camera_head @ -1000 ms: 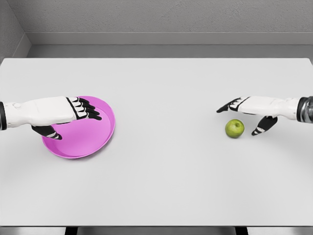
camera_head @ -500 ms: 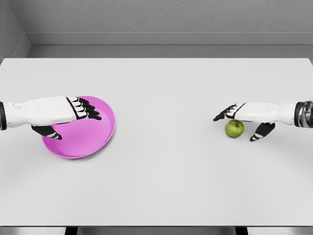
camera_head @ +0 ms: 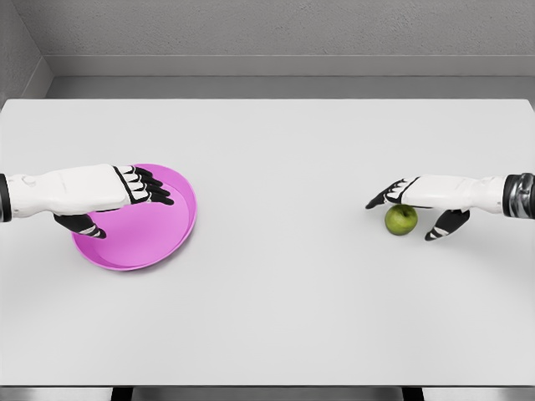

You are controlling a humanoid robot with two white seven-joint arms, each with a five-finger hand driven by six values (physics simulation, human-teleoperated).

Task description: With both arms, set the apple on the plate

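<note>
Green apple (camera_head: 401,220) sits on the white table (camera_head: 276,301), right side, well apart from the pink plate (camera_head: 159,238) on the left. Right hand (camera_head: 418,199) hangs over the apple from the right: fingers spread and reaching past its top toward the left, thumb dropped low on the near right side; nothing gripped yet, and whether the palm touches the fruit cannot be told. Step in hand, by my reading: closing on the apple. To do it well, lower the palm until the fruit sits between thumb and fingers, then curl both sides in together; a one-sided push would likely roll a round fruit off across the smooth top. Squeeze gently, lift straight up before carrying left. Left hand (camera_head: 104,194) lies over the plate's left part, fingers bent across the dish and thumb tucked under near the rim; it hovers open, not pinching the rim. Keep that plate steady, or bring it toward the middle to meet the apple
</note>
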